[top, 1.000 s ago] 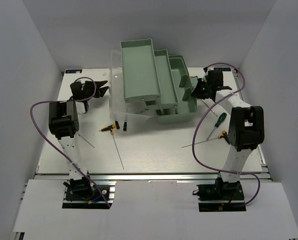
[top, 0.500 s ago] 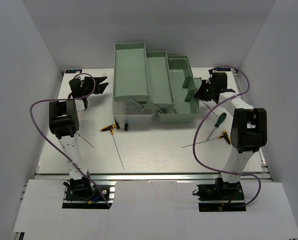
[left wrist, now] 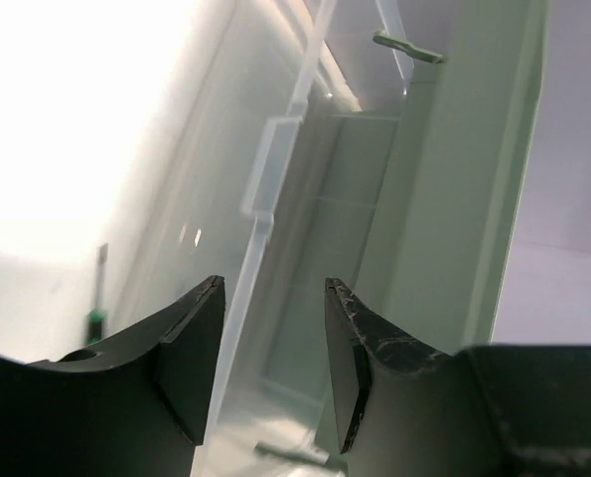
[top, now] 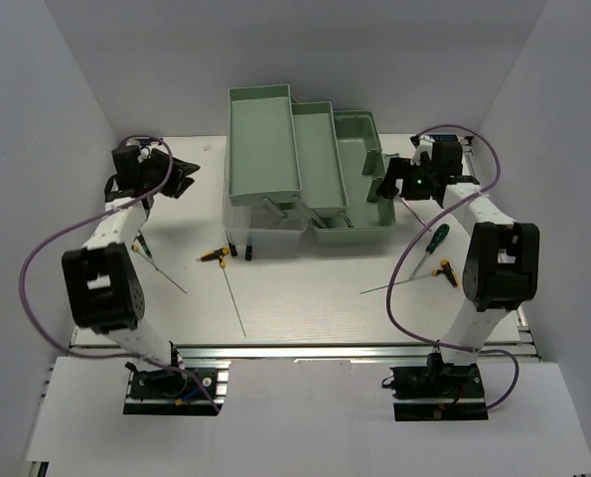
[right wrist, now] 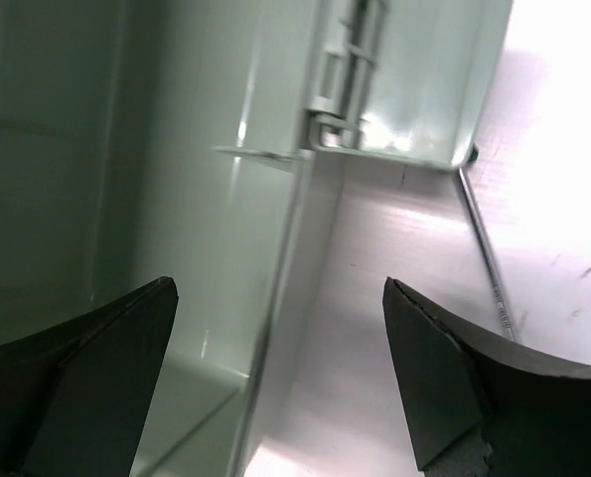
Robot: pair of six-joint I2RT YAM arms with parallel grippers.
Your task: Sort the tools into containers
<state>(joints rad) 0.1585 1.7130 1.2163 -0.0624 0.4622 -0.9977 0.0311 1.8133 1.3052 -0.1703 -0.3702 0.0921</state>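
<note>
Right gripper: jaws spread wide, nothing between them; sits at right end of lowest mint tray.
Left gripper: jaws partly apart, empty, facing clear lid on toolbox's left side.
Green-handled screwdriver: flat on table right of trays, long axis diagonal, handle far-right, shaft pointing near-left.
Long rod: mid-table, running far-to-near, slightly slanted.
Yellow-black screwdriver: just in front of lid.

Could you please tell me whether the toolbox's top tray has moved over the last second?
Yes. The top tray has shifted left and straightened, judged against the yellow-black screwdriver in front of it, which stayed put.
</note>
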